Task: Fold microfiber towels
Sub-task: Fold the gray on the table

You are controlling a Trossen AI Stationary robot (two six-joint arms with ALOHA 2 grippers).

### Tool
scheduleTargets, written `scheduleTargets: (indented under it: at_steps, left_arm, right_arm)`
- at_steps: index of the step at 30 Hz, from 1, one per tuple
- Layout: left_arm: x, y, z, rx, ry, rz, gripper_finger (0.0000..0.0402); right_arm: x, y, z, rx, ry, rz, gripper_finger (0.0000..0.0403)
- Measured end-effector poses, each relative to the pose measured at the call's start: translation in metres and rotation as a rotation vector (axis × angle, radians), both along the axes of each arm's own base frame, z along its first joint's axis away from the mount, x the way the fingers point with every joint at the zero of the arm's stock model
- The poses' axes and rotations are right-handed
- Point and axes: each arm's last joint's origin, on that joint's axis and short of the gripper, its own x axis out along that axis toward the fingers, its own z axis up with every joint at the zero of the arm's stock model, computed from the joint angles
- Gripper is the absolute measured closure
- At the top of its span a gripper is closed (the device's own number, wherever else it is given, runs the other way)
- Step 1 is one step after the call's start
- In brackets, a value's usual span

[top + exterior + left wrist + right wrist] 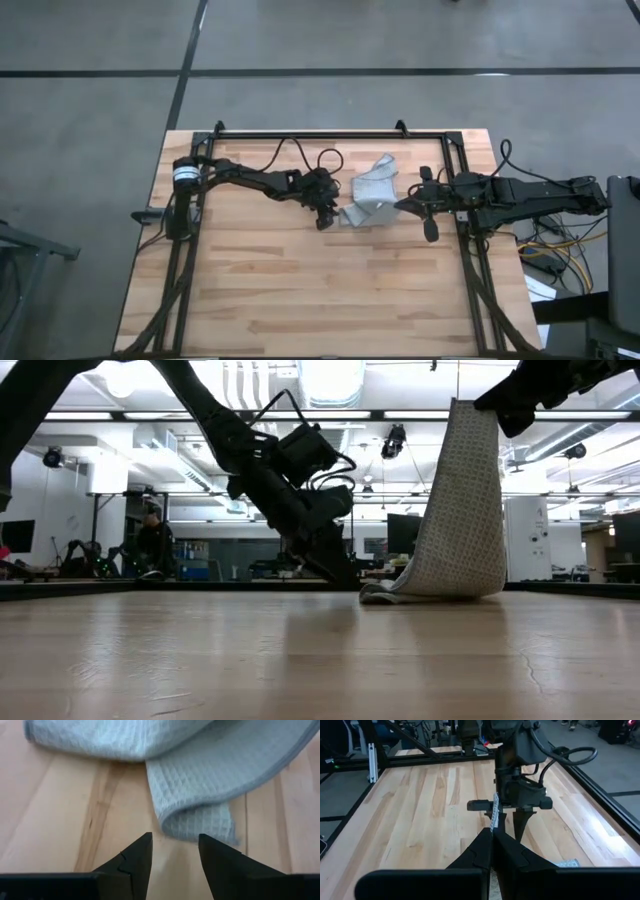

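Note:
The light grey-blue microfiber towel (pixel 372 192) hangs from my right gripper (pixel 408 205), which is shut on its raised end to the right of the table's middle. In the low view the towel (pixel 462 510) drops as a tall strip, and its lower end (pixel 420 590) lies bunched on the wood. My left gripper (pixel 175 851) is open, low over the table just left of the towel. Its fingers point slanting down at a folded corner (pixel 197 822) that lies on the table just ahead of the fingertips, without touching it. My right gripper pinches the towel's top edge (pixel 494 817) between its two shut fingers, coming from the table's right side and pointing a little downward. The towel hangs below the fingers, drawn fairly straight, with its lower end (pixel 420 590) resting on the table.
A black metal frame (pixel 330 133) runs along the table's far edge and down both sides. Bare wood (pixel 320 290) spreads toward the near edge. Cables (pixel 555 250) lie off the table's right side.

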Motion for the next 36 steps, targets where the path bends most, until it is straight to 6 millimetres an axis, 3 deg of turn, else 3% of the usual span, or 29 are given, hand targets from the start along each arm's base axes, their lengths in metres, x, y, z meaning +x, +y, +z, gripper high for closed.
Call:
scheduleTargets:
  at_steps: [27, 36]
  left_arm:
    - [-0.001, -0.001, -0.002, -0.084, -0.033, 0.040, 0.0236]
    - [0.004, -0.002, -0.027, -0.172, 0.009, 0.041, 0.0236]
  right_arm:
    - [0.000, 0.000, 0.000, 0.000, -0.004, 0.000, 0.0394]
    - [0.005, 0.001, 0.001, 0.015, -0.021, 0.040, 0.0394]
